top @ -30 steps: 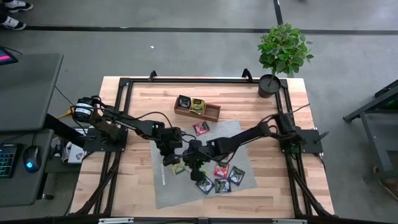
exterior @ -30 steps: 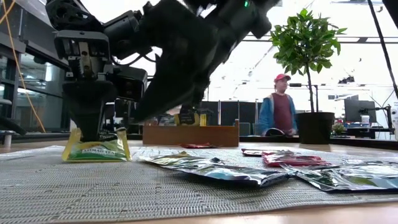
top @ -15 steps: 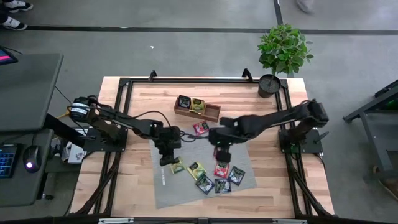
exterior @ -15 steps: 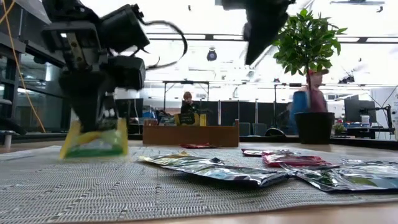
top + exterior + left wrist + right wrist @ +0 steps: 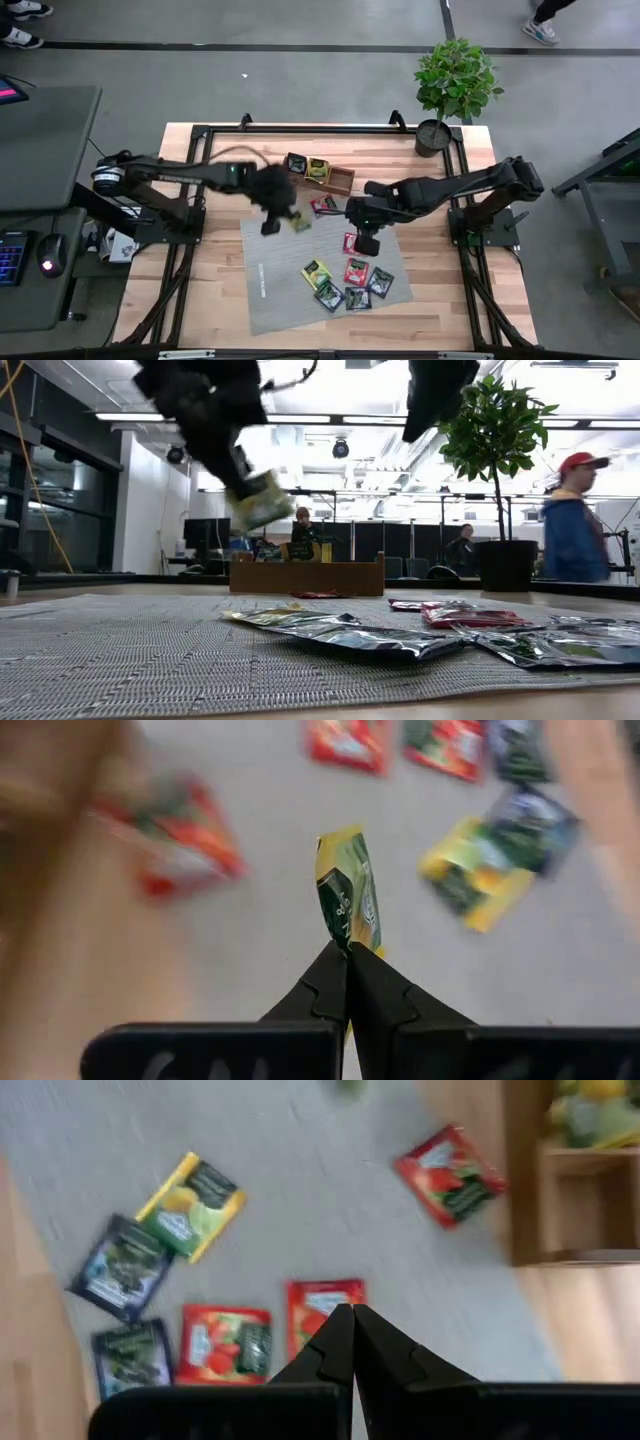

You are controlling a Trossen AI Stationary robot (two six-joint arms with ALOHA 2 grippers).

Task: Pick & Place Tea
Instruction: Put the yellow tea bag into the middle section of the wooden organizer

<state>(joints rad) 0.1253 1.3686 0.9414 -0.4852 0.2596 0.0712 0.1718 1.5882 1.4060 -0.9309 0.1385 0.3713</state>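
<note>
L gripper [image 5: 347, 952] clamped on yellow-green sachet [image 5: 348, 892], held up over mat [image 5: 270, 290] nr tray [image 5: 340, 180]; R gripper [image 5: 352, 1315] closed, empty.

Left gripper [image 5: 347, 952], matte black, is pinching a flat yellow-green tea sachet [image 5: 349, 901] with a darker green printed label. Right gripper [image 5: 351, 1318] is showing the same matte black, nothing in it. Large grey woven mat [image 5: 262, 268] is showing a fine ribbed weave. Lying on it: red-pink square sachets [image 5: 225, 1343] with white and dark label patches, black sachets [image 5: 122, 1267] with bluish print, one yellow-green sachet [image 5: 192, 1206] with a dark green label. Brown wooden tray [image 5: 340, 180] is carrying yellow-green and black contents. Light blond plank table [image 5: 220, 300] is sitting in a black frame. Potted plant [image 5: 455, 78] is showing green leaves over a black pot.
</note>
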